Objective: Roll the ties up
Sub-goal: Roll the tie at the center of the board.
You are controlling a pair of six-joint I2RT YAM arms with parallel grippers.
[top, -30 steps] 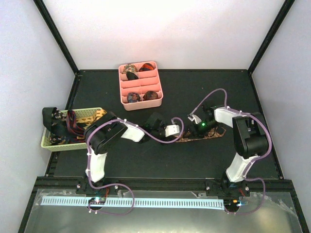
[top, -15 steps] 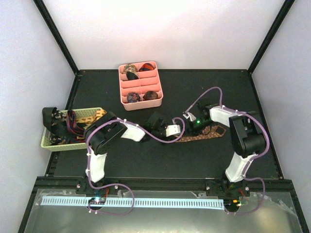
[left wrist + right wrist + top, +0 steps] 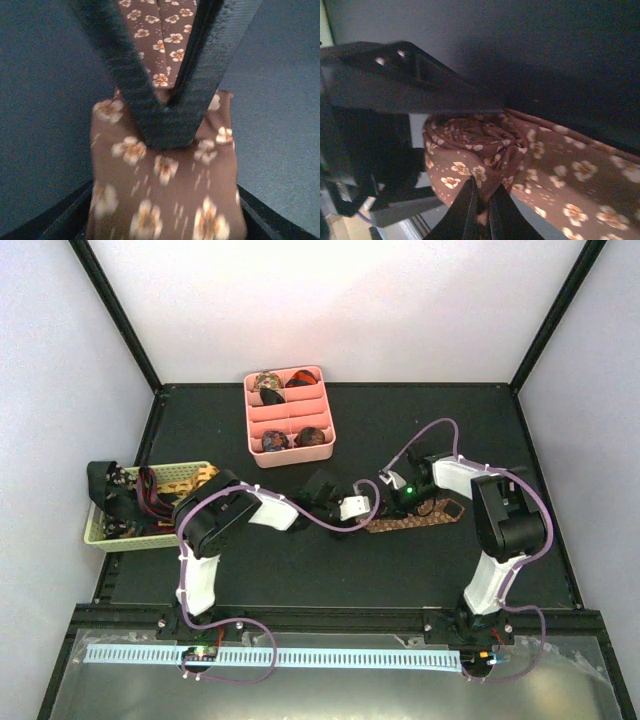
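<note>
A brown tie with pale flowers (image 3: 425, 516) lies flat mid-table, its left end wound into a roll (image 3: 150, 175). My left gripper (image 3: 367, 508) stands open with one finger on either side of that roll (image 3: 465, 145). How firmly the fingers press on it is unclear. From the right, my right gripper (image 3: 392, 496) is shut on the roll's edge. A fold of fabric is pinched between its black fingers (image 3: 195, 75). In the right wrist view the right gripper (image 3: 482, 212) nips the cloth while the unrolled strip (image 3: 580, 175) trails off to the right.
A pink divided tray (image 3: 295, 458) at the back holds rolled ties (image 3: 275, 440) in some compartments. A pale woven basket (image 3: 140, 542) at the left edge holds several loose ties (image 3: 125, 502). Black frame posts rise at the table's back corners.
The right arm has slid left to the roll and its jaws have closed on the fabric. The left gripper's jaws have widened around the roll.
</note>
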